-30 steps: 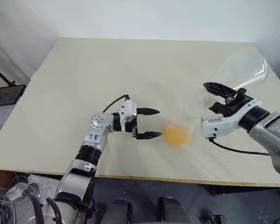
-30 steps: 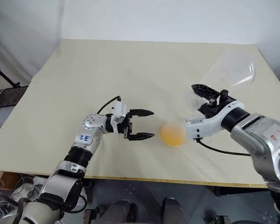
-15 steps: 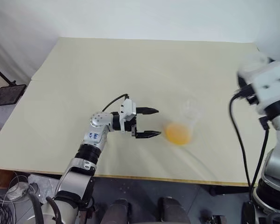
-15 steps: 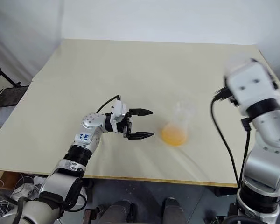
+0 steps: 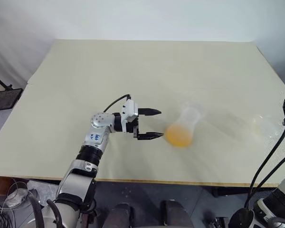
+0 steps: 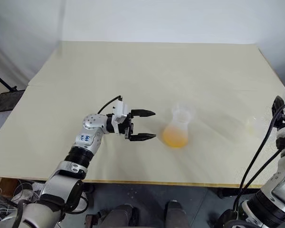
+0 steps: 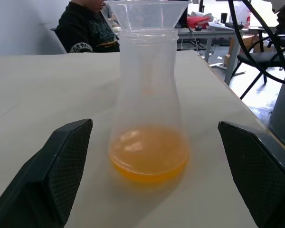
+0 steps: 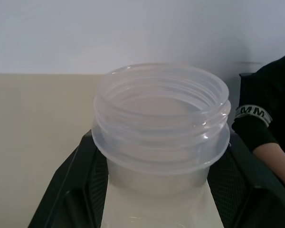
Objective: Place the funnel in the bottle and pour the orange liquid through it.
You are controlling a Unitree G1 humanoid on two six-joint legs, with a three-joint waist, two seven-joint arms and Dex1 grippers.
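My right gripper (image 8: pixel 159 190) is cut off by the pic's edge, fingertips hidden behind the clear container (image 8: pixel 160 128). Funnel (image 7: pixel 147 13) top cropped. Person (image 7: pixel 88 26) at far side only partly seen.

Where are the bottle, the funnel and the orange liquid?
bottle (image 7: pixel 147 85): left wrist view, on its clear side wall.
funnel (image 7: pixel 147 12): left wrist view, on its cone above the bottle's mouth.
orange liquid (image 7: pixel 148 154): left wrist view, on the pool's middle.

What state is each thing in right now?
bottle: upright, partly filled.
funnel: seated in the bottle's mouth.
orange liquid: pooled in the bottle's base.
left gripper: jaws open, flanking the bottle, not touching.
right gripper: jaws shut on a clear container.
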